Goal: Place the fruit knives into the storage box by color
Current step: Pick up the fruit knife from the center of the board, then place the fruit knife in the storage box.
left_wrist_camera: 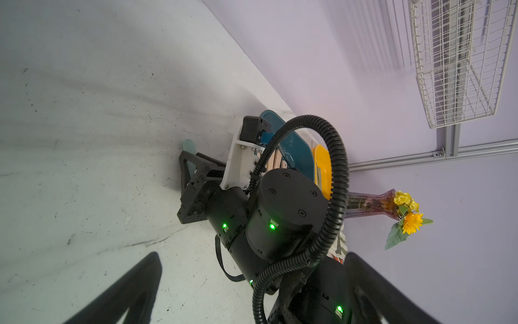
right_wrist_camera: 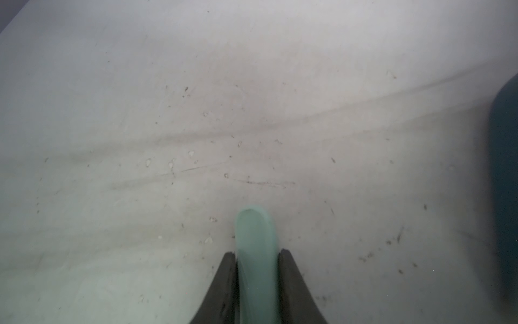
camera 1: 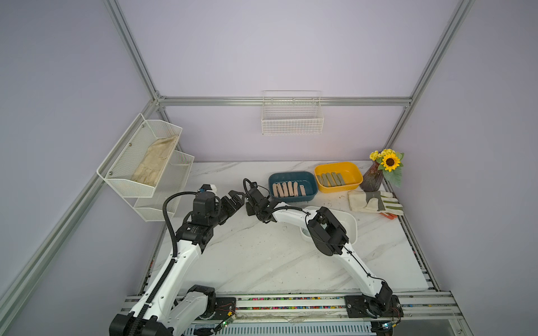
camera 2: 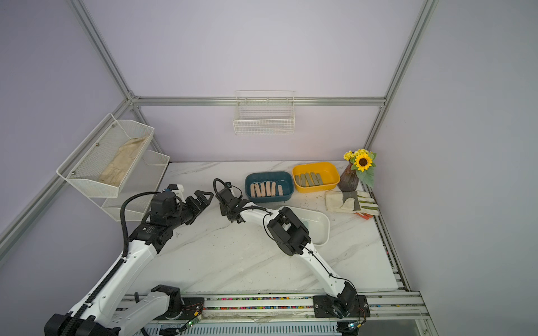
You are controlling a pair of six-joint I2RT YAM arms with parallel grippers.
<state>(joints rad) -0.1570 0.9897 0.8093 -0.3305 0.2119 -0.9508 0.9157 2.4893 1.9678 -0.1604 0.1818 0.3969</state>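
We saw the right gripper clamped on a mint green knife. Its two dark fingers pressed the bar's long sides, and the rounded end stuck out past them over the marble table; we could not tell whether that end touched the surface. In both top views this gripper pointed down at the table just beside the teal box, on the side away from the yellow box. The teal box held a row of peach pink knives, and the yellow box next to it held olive grey-green knives. A white box lay under the right arm's elbow, its contents mostly hidden from us. The left gripper hung close to the right one with its jaws spread wide, holding nothing.
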